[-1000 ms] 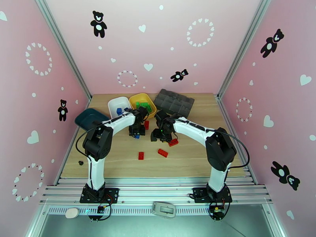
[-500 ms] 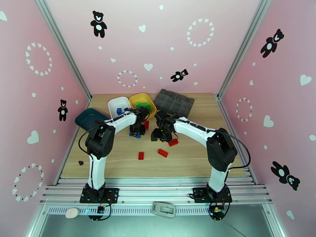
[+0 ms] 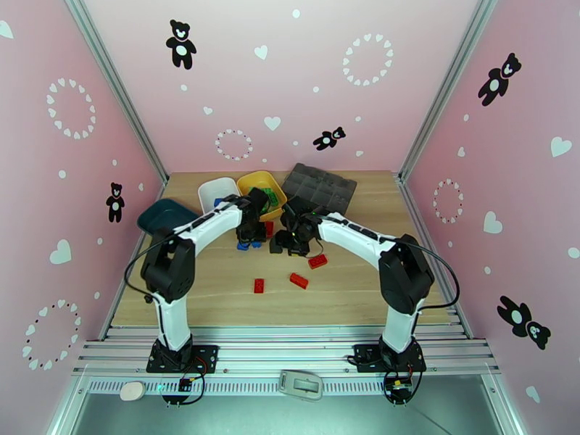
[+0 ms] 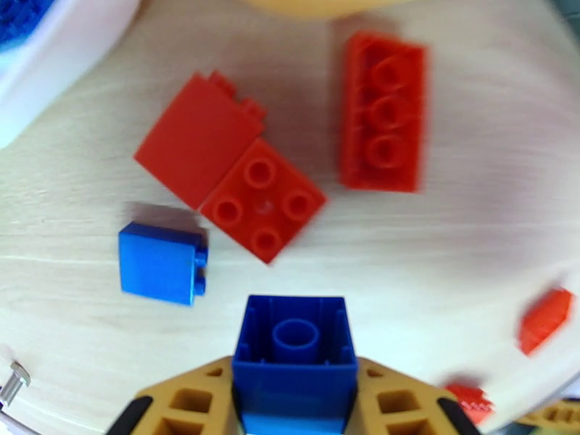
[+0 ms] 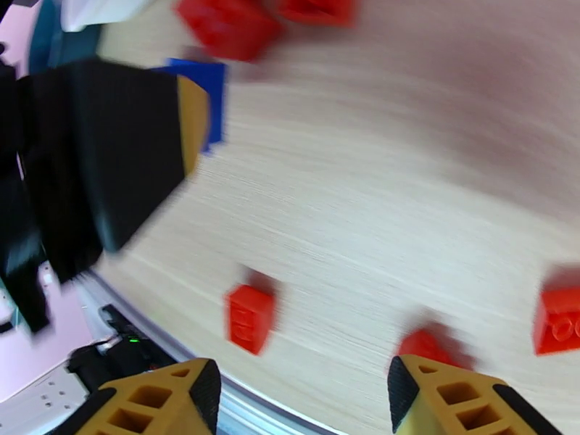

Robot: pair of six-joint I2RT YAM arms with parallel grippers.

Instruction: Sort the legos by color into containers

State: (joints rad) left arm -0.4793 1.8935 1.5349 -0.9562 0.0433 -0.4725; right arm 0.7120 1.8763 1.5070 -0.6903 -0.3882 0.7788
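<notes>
on the left side of the table (image 3: 217, 302) sits the dark teal tray (image 3: 165, 214). next to it is the white tray (image 3: 214, 190) with blue bits inside. then comes the yellow tray (image 3: 254, 184) with green bits inside.

the left jaws are down in front of these two trays. they are shut tight on a blue brick (image 4: 295, 342). its hollow bottom faces the wrist camera, and a yellow finger (image 4: 185, 404) presses on each side. on the table just past it, to the left, lies a second blue brick (image 4: 161, 262) on its side. beside that are two square red bricks (image 4: 228, 175) touching each other. further right is a long red brick (image 4: 383, 110).

the right jaws are close beside the left ones, low over the table. they are about half open and hold nothing. a small red brick (image 5: 250, 318) lies on the table just ahead of the gap, nearer the left finger. a blurry red brick (image 5: 429, 347) lies just by the tip of the right finger (image 5: 464, 400).

the dark grey box (image 3: 320, 186) sits at the back, right of the yellow tray.
</notes>
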